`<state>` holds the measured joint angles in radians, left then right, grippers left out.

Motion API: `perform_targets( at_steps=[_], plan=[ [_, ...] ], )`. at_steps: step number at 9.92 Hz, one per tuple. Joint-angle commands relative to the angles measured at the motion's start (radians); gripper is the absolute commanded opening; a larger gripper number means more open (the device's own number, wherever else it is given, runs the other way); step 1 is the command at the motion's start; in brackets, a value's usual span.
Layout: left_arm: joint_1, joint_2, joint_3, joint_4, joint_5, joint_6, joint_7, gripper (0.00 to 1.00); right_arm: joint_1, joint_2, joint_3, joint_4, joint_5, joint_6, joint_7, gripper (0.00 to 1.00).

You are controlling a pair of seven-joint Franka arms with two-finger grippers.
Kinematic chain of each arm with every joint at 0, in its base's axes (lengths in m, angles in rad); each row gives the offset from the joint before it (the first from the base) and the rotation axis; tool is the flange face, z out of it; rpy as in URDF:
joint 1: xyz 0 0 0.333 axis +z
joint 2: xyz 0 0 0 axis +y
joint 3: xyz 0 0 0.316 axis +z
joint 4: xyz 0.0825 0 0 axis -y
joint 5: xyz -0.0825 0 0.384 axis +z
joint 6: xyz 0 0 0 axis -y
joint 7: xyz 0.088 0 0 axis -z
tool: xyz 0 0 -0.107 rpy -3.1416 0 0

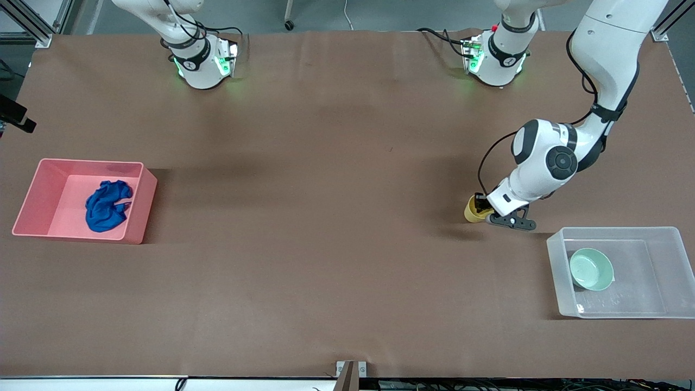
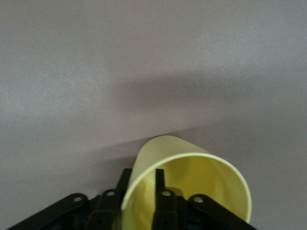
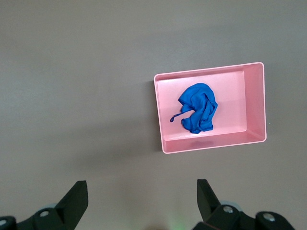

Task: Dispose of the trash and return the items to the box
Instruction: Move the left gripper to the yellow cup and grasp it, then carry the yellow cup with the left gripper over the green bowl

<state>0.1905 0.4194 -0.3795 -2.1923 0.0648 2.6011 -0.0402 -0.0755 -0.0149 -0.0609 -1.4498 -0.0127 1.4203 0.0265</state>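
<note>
Currently left gripper (image 1: 480,208) is closing on the small yellow plastic cup's (image 1: 473,209) rim, one finger inside, near the clear translucent plastic tub (image 1: 673,271). Thin rim hold coming: it could pivot or slip in transfer. Tub holds the pale mint-green bowl (image 1: 591,269); pink opaque bin (image 1: 38,187) holds the wrinkly blue wad (image 1: 107,205). Right gripper (image 3: 139,201) waits, fingers wide apart, empty.

Front view: blue trash wad (image 1: 107,206) sits in pink bin (image 1: 38,195), 9 o'clock on the table. Mint-green bowl (image 1: 591,269) sits in the clear box (image 1: 662,271), 4 o'clock. Left gripper (image 1: 481,207) at the yellow cup (image 1: 472,212), 3 o'clock, cup tilted, just off the box's corner. Only the right arm's base (image 1: 203,62) shows, 11 o'clock.
</note>
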Motion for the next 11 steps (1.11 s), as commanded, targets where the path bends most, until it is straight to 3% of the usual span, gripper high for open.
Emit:
perform_targets(
  at_steps=[1, 4, 6, 8, 11],
  plan=[
    [0.023, 0.001, -0.001, 0.005, 0.024, 0.007, -0.007, 0.00, -0.004, -0.002, 0.003, 0.006, 0.000, -0.009, -0.008, 1.00],
    [0.059, -0.082, -0.005, 0.072, 0.024, -0.065, 0.009, 0.00, -0.006, -0.002, 0.003, 0.006, 0.000, -0.009, -0.008, 1.00],
    [0.081, -0.065, -0.002, 0.261, 0.024, -0.273, 0.045, 0.00, -0.006, -0.002, 0.003, 0.006, 0.000, -0.009, -0.010, 1.00],
    [0.145, 0.029, 0.001, 0.501, 0.024, -0.434, 0.133, 0.00, -0.006, -0.002, 0.003, 0.006, 0.000, -0.009, -0.008, 1.00],
    [0.262, 0.212, 0.005, 0.754, 0.032, -0.486, 0.387, 0.00, -0.006, -0.002, 0.003, 0.006, 0.000, -0.009, -0.008, 1.00]
  ],
)
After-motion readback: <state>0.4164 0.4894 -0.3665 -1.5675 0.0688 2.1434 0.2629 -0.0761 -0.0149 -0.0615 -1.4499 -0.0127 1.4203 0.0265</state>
